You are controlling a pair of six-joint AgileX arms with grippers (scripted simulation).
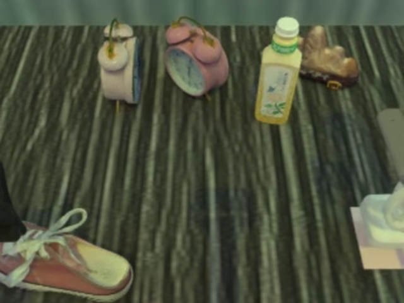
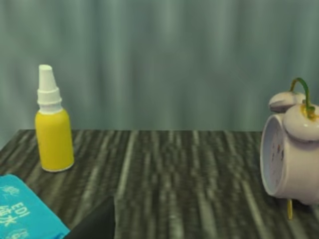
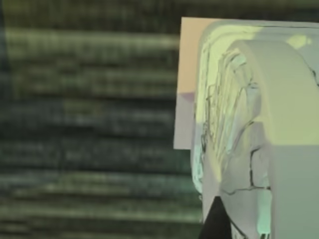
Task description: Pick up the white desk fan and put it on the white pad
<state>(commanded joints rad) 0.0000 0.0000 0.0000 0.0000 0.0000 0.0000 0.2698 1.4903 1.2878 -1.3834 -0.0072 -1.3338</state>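
Striped dark tabletop (image 1: 208, 208) runs back to a grey-green curtain (image 1: 202, 11). From left I see a pink shoe (image 1: 69, 265), cream alarm clock (image 1: 120, 66), pink alarm clock (image 1: 192, 60) and juice bottle (image 1: 278, 76). At the right edge the white desk fan (image 1: 384, 218) is over the white pad (image 1: 372, 249); whether the right gripper is holding it is unclear. I cannot tell the left gripper's jaw state.

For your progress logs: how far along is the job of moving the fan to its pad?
Done: the white desk fan has been picked up and brought over the white pad at the table's right edge. In hand: the right arm hangs close over it; its grip is unclear. Left: making sure the fan is down on the pad and released, and withdrawing.
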